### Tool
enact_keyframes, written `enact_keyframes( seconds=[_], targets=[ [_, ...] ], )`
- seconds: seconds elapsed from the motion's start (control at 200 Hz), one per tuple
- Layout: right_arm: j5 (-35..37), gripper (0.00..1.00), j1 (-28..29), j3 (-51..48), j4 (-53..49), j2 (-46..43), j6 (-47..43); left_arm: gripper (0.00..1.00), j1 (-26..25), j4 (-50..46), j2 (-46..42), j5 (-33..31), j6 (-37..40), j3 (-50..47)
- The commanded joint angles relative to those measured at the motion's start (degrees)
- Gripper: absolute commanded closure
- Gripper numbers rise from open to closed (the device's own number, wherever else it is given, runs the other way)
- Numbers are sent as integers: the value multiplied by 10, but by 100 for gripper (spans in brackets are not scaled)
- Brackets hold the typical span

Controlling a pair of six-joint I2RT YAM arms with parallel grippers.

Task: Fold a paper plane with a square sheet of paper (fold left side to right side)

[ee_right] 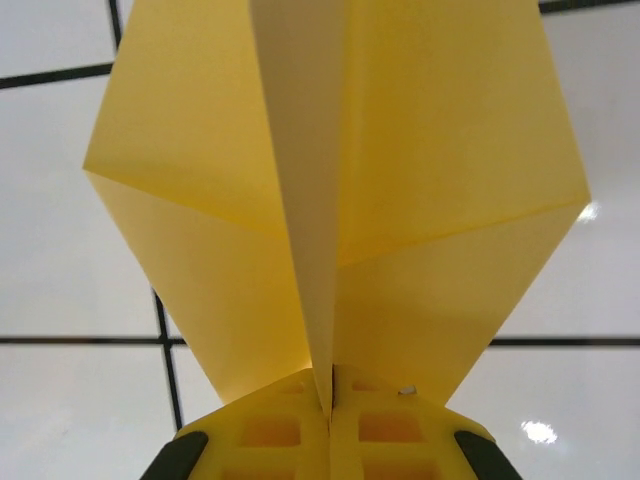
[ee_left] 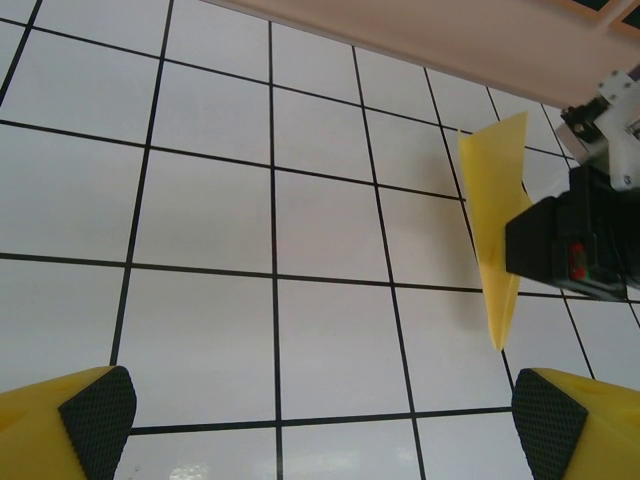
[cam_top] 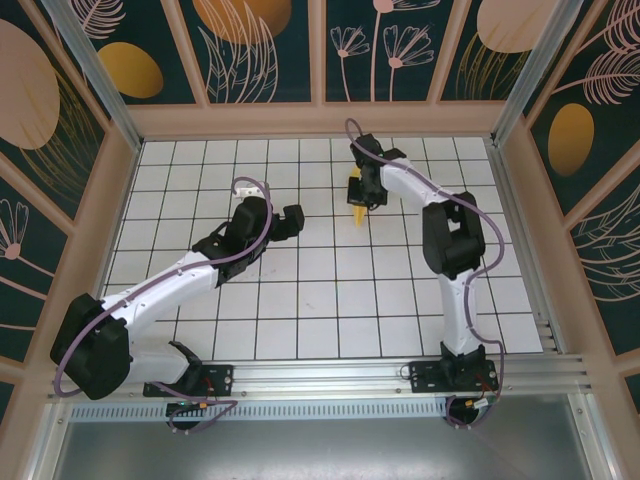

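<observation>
Paper plane (ee_right: pixel 400 150) in the right hand (ee_right: pixel 328 398)

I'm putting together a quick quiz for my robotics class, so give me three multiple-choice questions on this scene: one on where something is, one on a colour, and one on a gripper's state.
1. The left gripper is: A) open and empty; B) shut on paper; C) shut on nothing.
2. The paper plane is: A) in the left gripper; B) pinched in the right gripper; C) under an arm base.
3. The plane's paper is: A) white; B) blue; C) yellow.

Answers:
1 A: its jaws stand wide apart with nothing between them.
2 B: the right wrist view shows that gripper closed on the plane's centre crease.
3 C: the paper looks yellow in every view.
</observation>
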Motion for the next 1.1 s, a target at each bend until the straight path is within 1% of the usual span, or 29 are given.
enact_keyframes(
  seconds=[0.0, 0.115, 0.39, 0.515, 0.596, 0.661, 0.781, 0.896, 0.906, 0.951, 1.016, 1.096],
  targets=[
    [8, 99, -2, 65, -74, 38, -40, 1, 1, -8, 4, 3, 11, 5],
    [9, 98, -5, 100, -94, 71, -53, 2, 1, -8, 15, 12, 13, 12],
    [-4, 96, -8, 114, -89, 97, -70, 1, 0, -8, 30, 21, 15, 23],
    [-6, 89, -9, 123, -97, 99, -73, 2, 0, -7, 33, 25, 15, 23],
    [-4, 81, -9, 134, -110, 94, -73, 2, 0, -7, 34, 25, 15, 25],
    [2, 77, -8, 142, -120, 87, -72, 2, 1, -7, 34, 23, 16, 27],
    [14, 69, -8, 155, -142, 61, -70, 2, 1, -7, 31, 19, 17, 32],
    [19, 63, -4, 161, -164, 23, -67, 2, 2, -6, 26, 14, 22, 36],
    [28, 62, -4, 161, -165, 19, -67, 2, 3, -6, 26, 13, 23, 37],
    [42, 58, -2, 156, -168, -5, -65, 2, 7, -4, 22, 11, 25, 39],
    [56, 56, -2, 139, -164, -48, -60, 1, 16, -4, 16, 2, 29, 38],
    [79, 51, -1, 87, -134, -116, -53, 2, 32, -3, 4, -13, 41, 36]
  ],
)
